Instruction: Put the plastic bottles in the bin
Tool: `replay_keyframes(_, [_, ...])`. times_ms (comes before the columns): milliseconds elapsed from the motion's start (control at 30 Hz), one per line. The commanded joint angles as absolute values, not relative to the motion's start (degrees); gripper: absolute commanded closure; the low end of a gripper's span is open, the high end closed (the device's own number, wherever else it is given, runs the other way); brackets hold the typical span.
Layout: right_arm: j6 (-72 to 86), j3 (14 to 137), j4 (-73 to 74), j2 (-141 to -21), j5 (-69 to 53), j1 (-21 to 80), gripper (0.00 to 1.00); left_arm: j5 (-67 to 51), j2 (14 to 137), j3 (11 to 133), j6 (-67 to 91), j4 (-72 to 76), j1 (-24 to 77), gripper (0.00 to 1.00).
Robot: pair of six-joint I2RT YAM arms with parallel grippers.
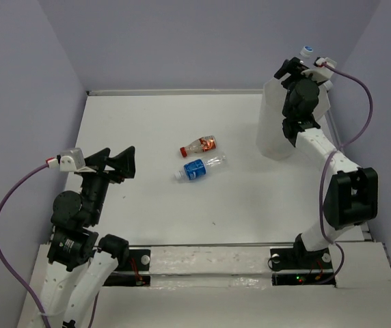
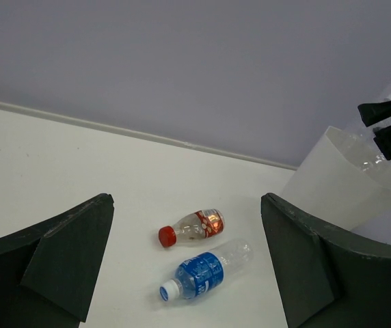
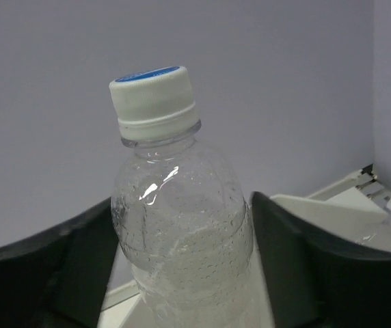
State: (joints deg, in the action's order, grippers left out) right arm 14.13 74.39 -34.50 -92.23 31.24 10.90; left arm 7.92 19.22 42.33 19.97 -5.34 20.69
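Two plastic bottles lie side by side mid-table: one with a red cap and red-orange label [image 1: 199, 145] [image 2: 199, 225], and one with a white cap and blue label [image 1: 199, 168] [image 2: 206, 273]. My left gripper [image 1: 117, 158] [image 2: 187, 205] hangs open to their left, well short of them, with nothing between its fingers. My right gripper [image 1: 303, 65] [image 3: 182, 232] is raised over the bin [image 1: 277, 126] [image 3: 332, 208] and opening around a clear unlabelled bottle [image 3: 178, 219]. That bottle stands upright, its blue-topped white cap [image 1: 307, 50] uppermost.
The tall translucent bin [image 2: 339, 178] stands at the far right, close to the right wall and back wall. Another clear bottle [image 2: 373, 160] shows inside it near the rim. Grey walls enclose the white table [image 1: 147, 123] on three sides.
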Motion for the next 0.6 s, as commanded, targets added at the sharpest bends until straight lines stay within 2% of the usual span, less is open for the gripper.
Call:
replay_keyframes(0, [19.9, 71.2, -38.2, -89.0, 31.5, 10.5, 0.06, 6.9, 19.0, 42.5, 19.1, -2.4, 21.0, 0.01])
replay_keyframes(67, [19.7, 70.8, -36.7, -88.2, 31.0, 10.5, 0.02, 6.9, 19.0, 42.5, 19.2, -2.4, 21.0, 0.01])
replay_keyframes(267, [15.4, 72.8, -31.3, -83.9, 34.9, 10.5, 0.01, 6.9, 19.1, 42.4, 19.2, -2.3, 21.0, 0.01])
replay_keyframes(400, [11.5, 76.4, -26.6, -81.0, 33.0, 10.5, 0.02, 6.9, 19.0, 42.4, 19.2, -2.3, 21.1, 0.01])
replay_keyframes(500, [9.3, 80.9, -16.0, -79.0, 22.5, 10.5, 0.07, 6.9, 18.9, 42.4, 19.4, -2.3, 21.0, 0.01])
replay_keyframes(567, [7.7, 85.8, -10.4, -79.1, 3.2, 10.5, 0.12, 6.9, 18.8, 42.3, 19.4, -2.3, 21.1, 0.01])
